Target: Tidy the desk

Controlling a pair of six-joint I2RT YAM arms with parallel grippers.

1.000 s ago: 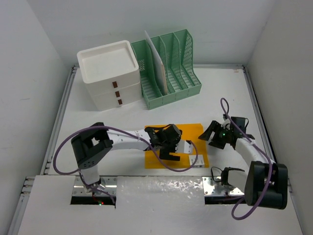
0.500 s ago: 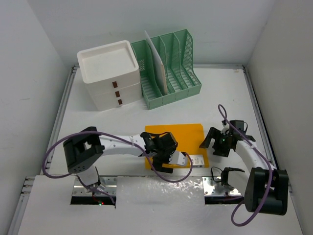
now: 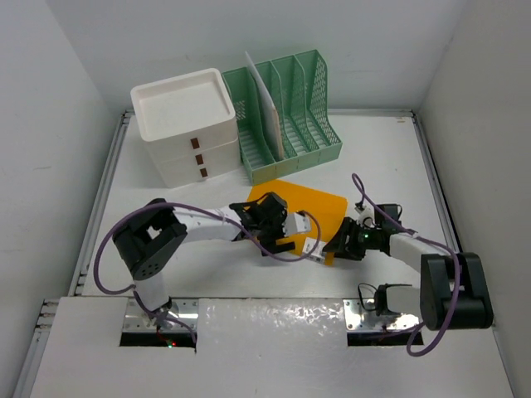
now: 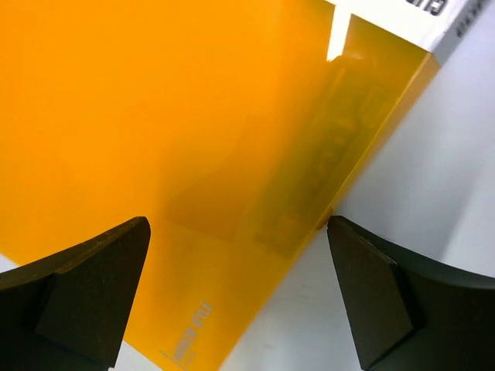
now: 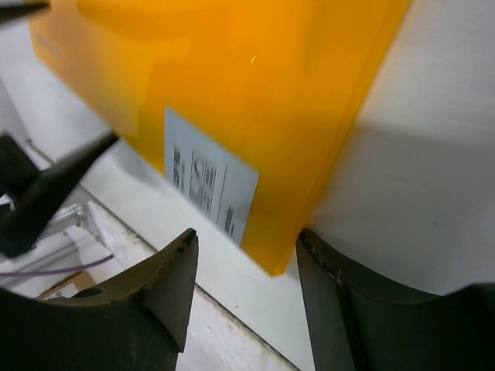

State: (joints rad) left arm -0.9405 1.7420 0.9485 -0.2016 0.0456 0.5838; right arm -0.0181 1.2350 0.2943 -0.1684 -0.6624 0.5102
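Observation:
The desk (image 3: 166, 207) is a white tabletop with metal rails. An orange folder (image 3: 319, 206) with a white label (image 3: 313, 243) lies on it at an angle, near the middle. My left gripper (image 3: 286, 239) is over the folder's left part, open. In the left wrist view its gripper (image 4: 238, 301) straddles the folder's (image 4: 155, 116) lower edge, with the fingers wide apart. My right gripper (image 3: 338, 246) is at the folder's near right corner. In the right wrist view its gripper (image 5: 246, 286) is open around that corner of the folder (image 5: 255, 77), beside the label (image 5: 209, 182).
A white three-drawer box (image 3: 184, 124) stands at the back left. A green mesh file rack (image 3: 290, 112) holding white papers (image 3: 265, 104) stands beside it. Rails (image 3: 436, 182) edge the desk. A white panel (image 3: 274, 319) covers the near edge between the arm bases.
The folder has turned and slid toward the back. My left gripper moved back and slightly left over it. My right gripper moved left and down to the folder's near corner.

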